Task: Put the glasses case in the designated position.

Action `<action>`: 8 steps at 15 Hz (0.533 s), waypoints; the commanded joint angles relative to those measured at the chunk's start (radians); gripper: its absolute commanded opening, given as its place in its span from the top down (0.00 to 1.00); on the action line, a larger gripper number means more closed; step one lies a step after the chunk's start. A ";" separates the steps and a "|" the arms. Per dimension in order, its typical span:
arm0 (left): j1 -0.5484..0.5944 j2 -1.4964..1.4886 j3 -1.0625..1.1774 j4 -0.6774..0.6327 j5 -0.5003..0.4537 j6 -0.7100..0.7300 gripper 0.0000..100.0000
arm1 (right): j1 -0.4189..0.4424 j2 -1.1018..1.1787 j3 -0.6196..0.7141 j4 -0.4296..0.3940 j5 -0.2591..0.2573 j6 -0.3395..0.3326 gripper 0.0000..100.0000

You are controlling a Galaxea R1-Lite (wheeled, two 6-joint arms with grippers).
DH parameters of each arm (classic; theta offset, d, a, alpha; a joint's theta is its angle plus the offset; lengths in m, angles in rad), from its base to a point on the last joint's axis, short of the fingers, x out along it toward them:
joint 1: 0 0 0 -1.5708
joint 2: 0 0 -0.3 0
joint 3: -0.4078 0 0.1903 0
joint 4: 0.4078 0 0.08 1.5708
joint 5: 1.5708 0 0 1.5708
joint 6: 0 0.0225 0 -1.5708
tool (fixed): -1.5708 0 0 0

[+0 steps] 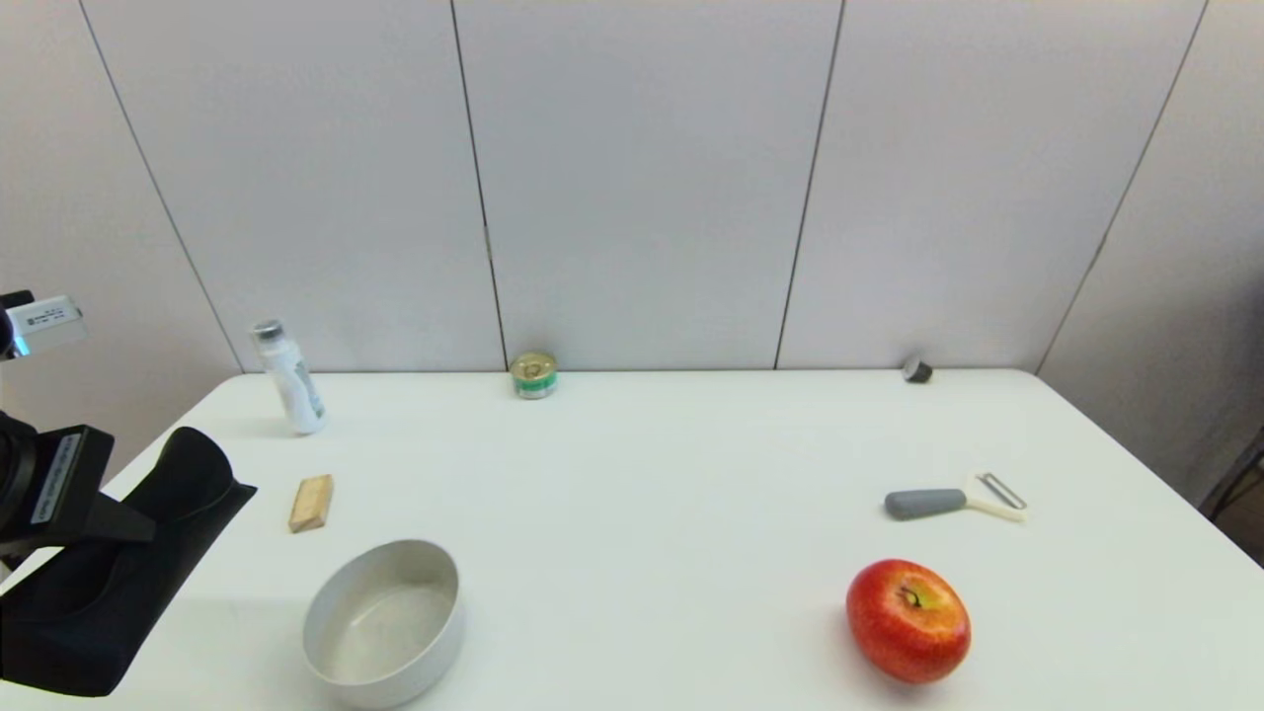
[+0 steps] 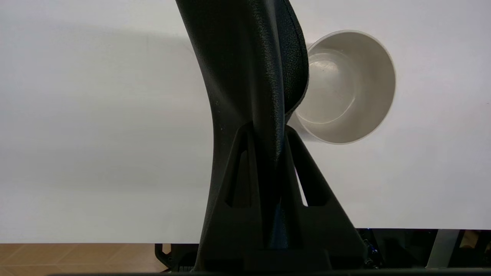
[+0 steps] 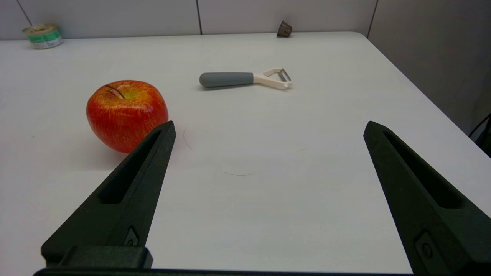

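Note:
The glasses case (image 1: 118, 573), a black soft oblong pouch, hangs tilted above the table's near left corner. My left gripper (image 1: 138, 523) is shut on it near its middle. In the left wrist view the glasses case (image 2: 249, 76) fills the centre, pinched by the gripper (image 2: 268, 130), and it partly covers the bowl (image 2: 353, 88) behind it. The white tabletop (image 1: 632, 513) carries no outline or marker for the designated position. My right gripper (image 3: 268, 130) is open over the near right part of the table, holding nothing; it does not show in the head view.
A grey-white bowl (image 1: 385, 622) stands just right of the held case. A wooden block (image 1: 311, 503), a white bottle (image 1: 288, 377) and a small tin (image 1: 533, 375) sit behind. On the right lie a red apple (image 1: 908, 620), a peeler (image 1: 953, 500) and a small dark cap (image 1: 916, 371).

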 commanded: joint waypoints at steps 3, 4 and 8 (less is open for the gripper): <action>-0.001 -0.001 0.010 0.000 0.002 -0.001 0.00 | 0.000 0.001 0.000 0.000 0.001 0.000 0.00; -0.001 -0.004 0.010 0.000 0.005 -0.001 0.00 | 0.000 0.001 0.000 0.000 -0.001 0.000 0.00; -0.001 -0.012 0.010 -0.002 0.007 -0.001 0.00 | 0.000 0.001 0.000 0.000 0.001 0.000 0.00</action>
